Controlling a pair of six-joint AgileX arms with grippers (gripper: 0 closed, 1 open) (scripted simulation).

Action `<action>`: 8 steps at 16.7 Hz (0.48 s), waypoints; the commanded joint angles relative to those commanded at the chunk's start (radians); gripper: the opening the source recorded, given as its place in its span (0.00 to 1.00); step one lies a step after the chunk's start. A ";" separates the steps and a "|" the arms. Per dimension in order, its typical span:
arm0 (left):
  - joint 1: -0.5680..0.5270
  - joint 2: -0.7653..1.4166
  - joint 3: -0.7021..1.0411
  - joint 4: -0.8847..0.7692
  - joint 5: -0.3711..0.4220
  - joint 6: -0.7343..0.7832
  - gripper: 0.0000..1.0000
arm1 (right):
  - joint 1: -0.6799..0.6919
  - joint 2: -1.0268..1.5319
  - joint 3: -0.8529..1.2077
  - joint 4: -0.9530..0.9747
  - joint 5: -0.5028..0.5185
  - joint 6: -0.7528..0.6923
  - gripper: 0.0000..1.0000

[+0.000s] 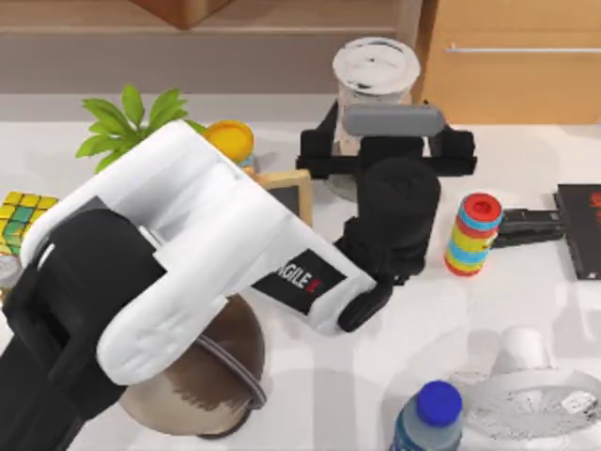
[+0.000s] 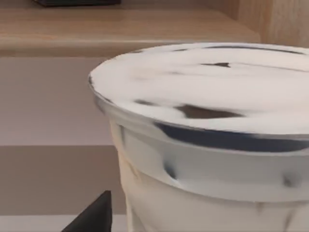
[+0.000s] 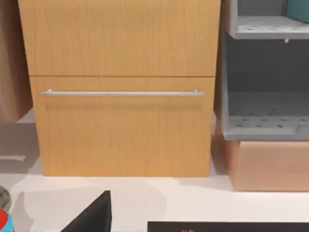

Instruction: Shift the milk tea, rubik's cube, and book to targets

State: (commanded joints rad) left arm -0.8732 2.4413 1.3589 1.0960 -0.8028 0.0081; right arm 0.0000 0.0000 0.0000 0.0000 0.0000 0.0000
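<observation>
**Milk tea first: left arm closing in on the cup**

While the left end effector (image 1: 376, 127) sits right at the milk tea (image 1: 376, 68), the cup's white lid looms just ahead in the left wrist view, so the grasp step looks in hand. Whether its fingers are spread or clamped, I cannot tell. Next comes a firm, upright hold before any lift. Far behind the arm lies the rubik's cube (image 1: 21, 218), at the worktop's (image 1: 526, 301) left edge.

Left arm (image 1: 202, 240): white shell, black joints, black "AGILE" label; black end effector (image 1: 385, 150), grey bar.
</observation>
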 joint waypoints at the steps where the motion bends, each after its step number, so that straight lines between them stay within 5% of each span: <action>1: -0.003 0.003 0.018 0.002 0.005 0.010 1.00 | 0.000 0.000 0.000 0.000 0.000 0.000 1.00; 8: -0.055 -0.106 0.021 -0.062 -0.031 0.057 1.00 | 0.000 0.000 0.000 0.000 0.000 0.000 1.00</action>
State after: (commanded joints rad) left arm -0.9281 2.3350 1.3800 1.0341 -0.8337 0.0655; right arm 0.0000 0.0000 0.0000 0.0000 0.0000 0.0000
